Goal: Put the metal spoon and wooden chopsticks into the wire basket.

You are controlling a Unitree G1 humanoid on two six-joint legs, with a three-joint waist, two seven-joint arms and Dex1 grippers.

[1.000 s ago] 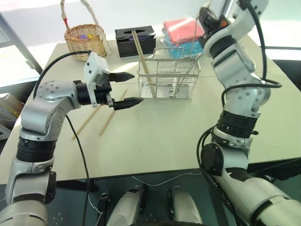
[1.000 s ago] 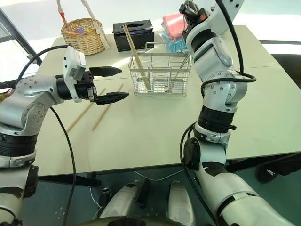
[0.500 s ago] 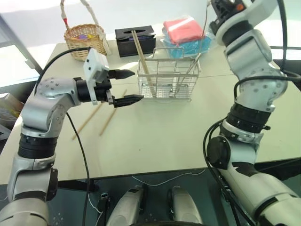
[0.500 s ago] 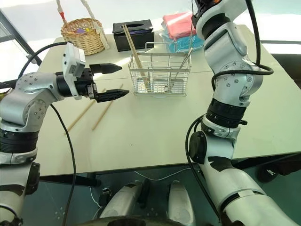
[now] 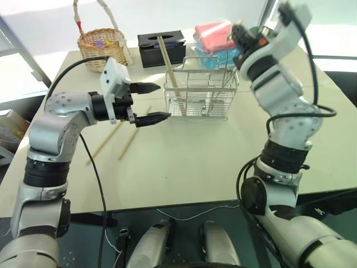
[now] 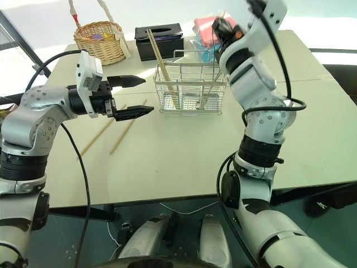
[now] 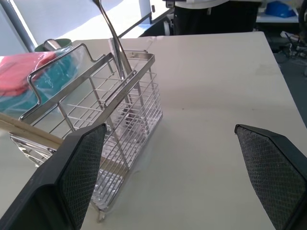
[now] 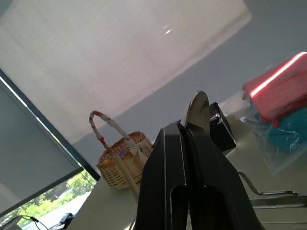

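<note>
The wire basket (image 5: 201, 89) stands at the middle of the table's far side. My right gripper (image 8: 184, 127) hovers above its right end, shut on the metal spoon (image 8: 197, 108), whose rounded end pokes past the fingertips. The rest of the spoon (image 7: 120, 52) slants down inside the basket. Two wooden chopsticks lean in the basket's left end. Two more chopsticks (image 5: 129, 140) lie on the table, left of the basket. My left gripper (image 5: 162, 101) is held open and empty just left of the basket, above those chopsticks.
A round wicker basket (image 5: 102, 47) with a tall handle stands at the far left. A black tissue box (image 5: 160, 47) sits behind the wire basket, with pink and teal packs (image 5: 218, 36) to its right. The table's near half is bare.
My right arm rose, then came back down over the basket's right end, ending a little lower than a second ago. The left arm and the chopsticks have stayed put.
</note>
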